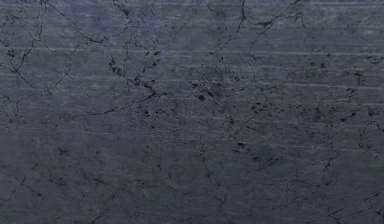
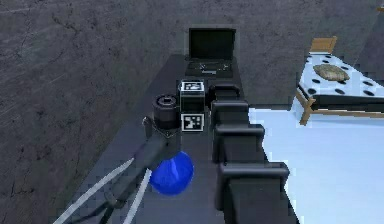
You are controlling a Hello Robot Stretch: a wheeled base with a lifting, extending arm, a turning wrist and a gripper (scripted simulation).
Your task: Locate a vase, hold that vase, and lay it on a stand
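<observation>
In the arm side view the dark arm rises from the bottom edge, with two white marked squares at its far end. Left of them is my gripper, its thin fingers slanting down toward the picture's lower left. A round, glossy blue thing, possibly the vase, sits right by the fingers over a long dark tabletop. I cannot tell whether the gripper holds it or whether it rests on the top.
A dark laptop stands at the far end of the long top. A wooden-framed bed with a patterned cover stands at the upper right on pale floor. A dark cracked wall lies close ahead in the forward view.
</observation>
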